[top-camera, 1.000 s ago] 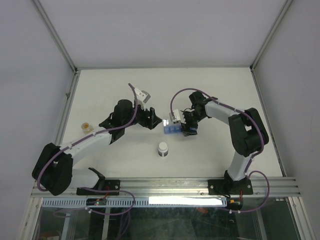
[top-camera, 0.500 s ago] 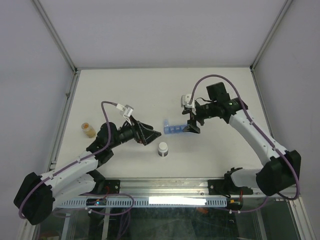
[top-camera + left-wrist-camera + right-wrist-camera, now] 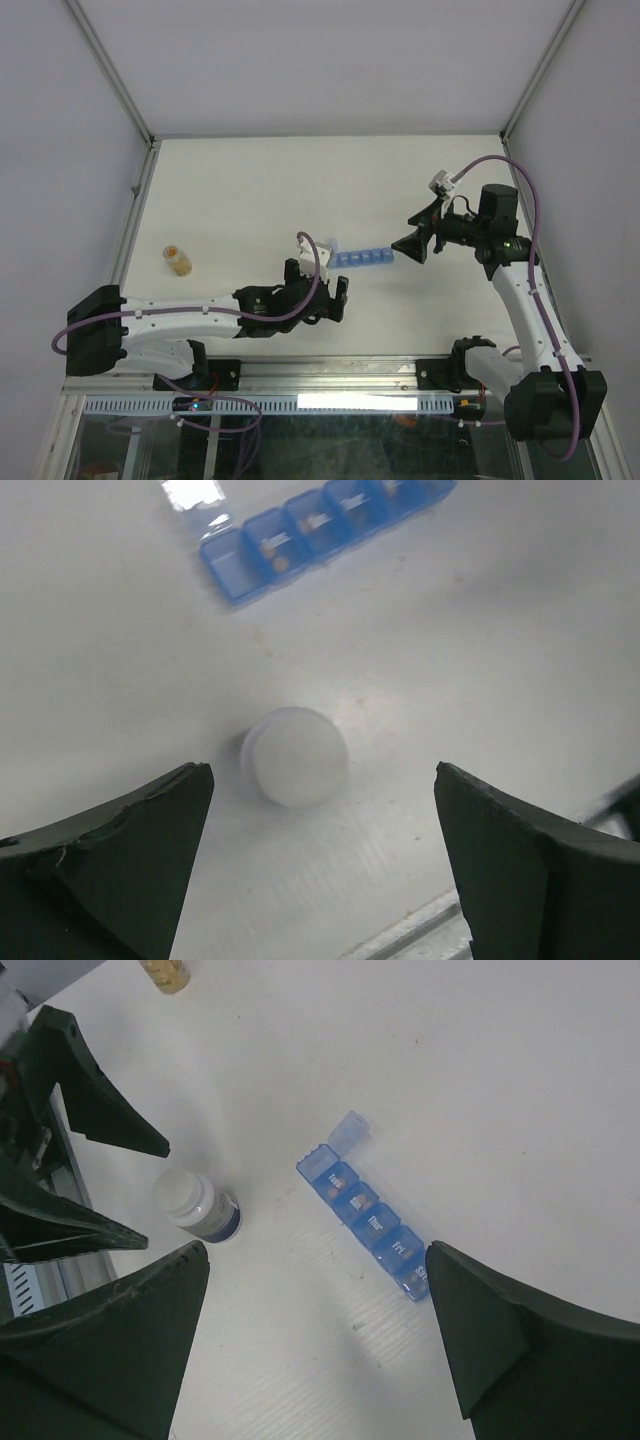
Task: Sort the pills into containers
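The containers are one blue pill-organiser strip (image 3: 358, 258) lying mid-table, its end lid flipped open (image 3: 350, 1128). Tiny orange pills (image 3: 283, 558) show inside its compartments (image 3: 375, 1222). More amber pills fill a small clear jar (image 3: 177, 259) far left. My left gripper (image 3: 325, 295) hangs open over a white-capped vial (image 3: 295, 756), jaws wide on either side and not touching it (image 3: 322, 805). My right gripper (image 3: 405, 241) is open just right of the strip's end, with nothing between its fingers (image 3: 315, 1270).
The white-capped vial (image 3: 195, 1207) stands near the front of the table, below the strip's open end. The left arm lies low along the near rail (image 3: 330, 375). Side walls and a back wall enclose the white table (image 3: 300, 180).
The left arm swung down toward the near edge and its gripper came over the white-capped vial. The right gripper drew back rightward off the strip. Both sets of jaws opened wider.
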